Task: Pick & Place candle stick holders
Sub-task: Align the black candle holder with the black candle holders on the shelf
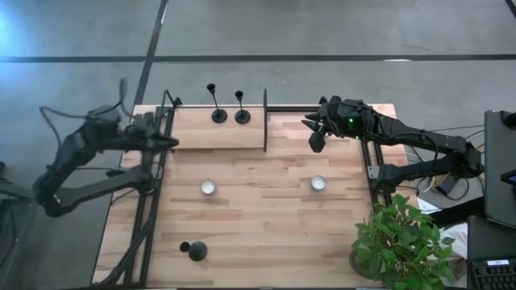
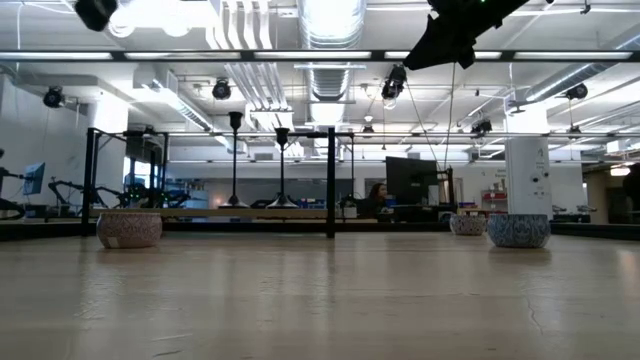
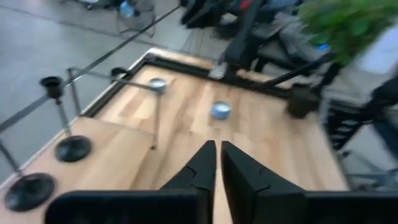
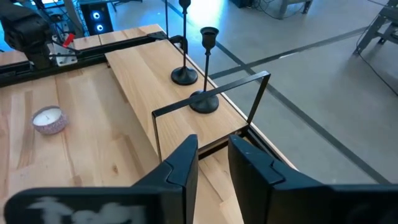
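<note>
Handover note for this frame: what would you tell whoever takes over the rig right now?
Left gripper: jaws nearly closed, empty, at the table's far-left edge beside the raised shelf.
Right gripper: jaws open, empty, above the table's far-right corner by the shelf's end.
Two candle stick holders stand upright, side by side on the raised shelf.
Third holder sits on the table near the front-left edge.
Two tealights sit mid-table.
Left: probably move the third holder to the shelf.
</note>
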`<move>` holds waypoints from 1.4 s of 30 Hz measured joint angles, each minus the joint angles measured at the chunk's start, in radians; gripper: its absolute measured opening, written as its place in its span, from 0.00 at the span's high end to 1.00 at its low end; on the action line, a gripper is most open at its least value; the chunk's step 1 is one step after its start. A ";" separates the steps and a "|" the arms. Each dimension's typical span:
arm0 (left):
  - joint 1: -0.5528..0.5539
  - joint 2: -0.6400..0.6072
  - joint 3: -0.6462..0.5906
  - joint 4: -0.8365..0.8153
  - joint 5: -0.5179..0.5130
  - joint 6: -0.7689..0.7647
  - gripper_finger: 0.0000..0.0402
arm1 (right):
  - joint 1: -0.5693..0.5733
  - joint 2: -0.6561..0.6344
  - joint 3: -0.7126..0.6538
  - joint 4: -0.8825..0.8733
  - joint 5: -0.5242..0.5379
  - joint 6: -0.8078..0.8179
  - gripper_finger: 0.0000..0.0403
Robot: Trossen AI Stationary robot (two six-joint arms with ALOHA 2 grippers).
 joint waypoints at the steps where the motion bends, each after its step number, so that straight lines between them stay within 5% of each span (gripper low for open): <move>1: -0.007 -0.015 -0.003 -0.005 0.019 -0.023 0.97 | 0.000 0.000 0.000 0.000 0.000 0.000 0.81; 12: -0.025 -0.121 -0.047 0.047 0.019 -0.211 0.99 | 0.000 0.000 0.000 0.000 0.000 0.000 0.84; 25: -0.121 -0.010 -0.116 0.301 -0.004 -0.241 1.00 | 0.000 0.000 0.000 0.000 0.000 0.000 0.79; 42: -0.561 0.233 -0.147 0.469 -0.428 -0.117 1.00 | 0.000 0.000 0.000 0.000 0.000 0.000 0.82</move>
